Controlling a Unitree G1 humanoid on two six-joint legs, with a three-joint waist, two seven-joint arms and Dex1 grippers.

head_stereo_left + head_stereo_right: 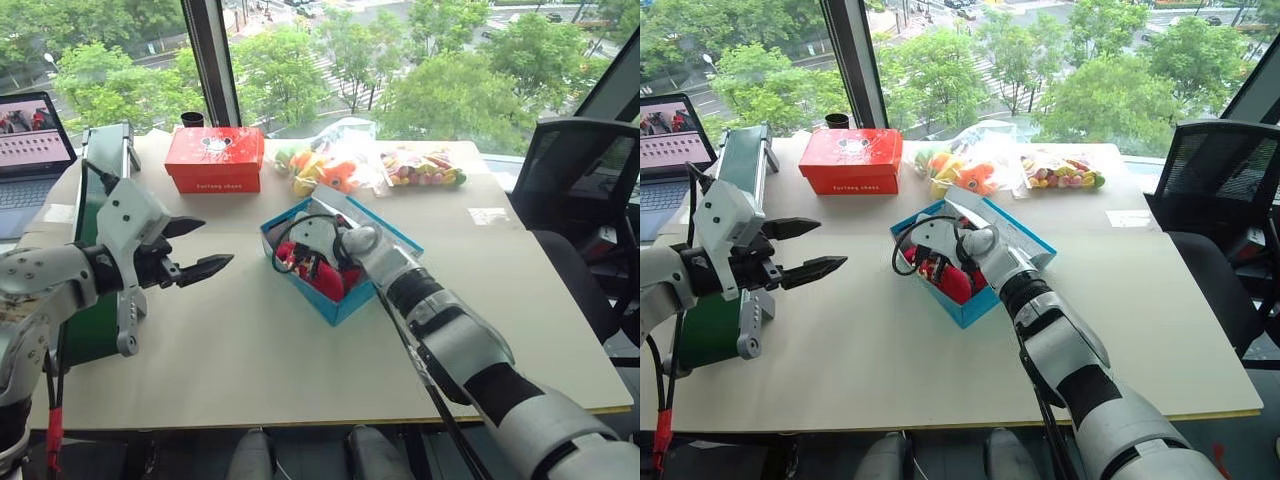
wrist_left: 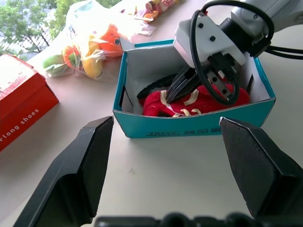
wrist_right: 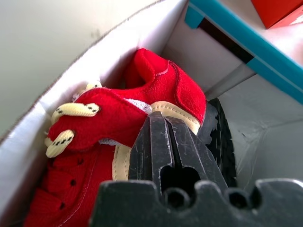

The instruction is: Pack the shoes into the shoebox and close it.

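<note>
Shoes (image 3: 142, 113) lie inside the shoebox (image 2: 199, 126), red fabric with pale trim, but how the two sit against each other is hard to make out — from the head views the right gripper (image 1: 300, 262) and its cable cover most of them, leaving a patch of red against the near wall. The right wrist view shows what the head views hide: the right jaws are pressed together with their tips resting on the red upper, close to a cream-edged collar, and a black sole stands on edge beyond them against the white inner wall. Whether any fabric is pinched between the tips cannot be told.

The left gripper (image 1: 195, 247) hovers over bare tabletop (image 1: 250, 350) well apart from the shoebox, jaws spread wide and holding nothing. Between its two fingers (image 2: 75, 175) the left wrist view frames the box's long turquoise side with small black lettering, which the head views show too small to read. The lid (image 1: 990, 222) stands open beyond the right jaws, partly covered by the arm.

A red box (image 1: 215, 160) and bags of toy fruit (image 1: 325, 165) sit farther back.
</note>
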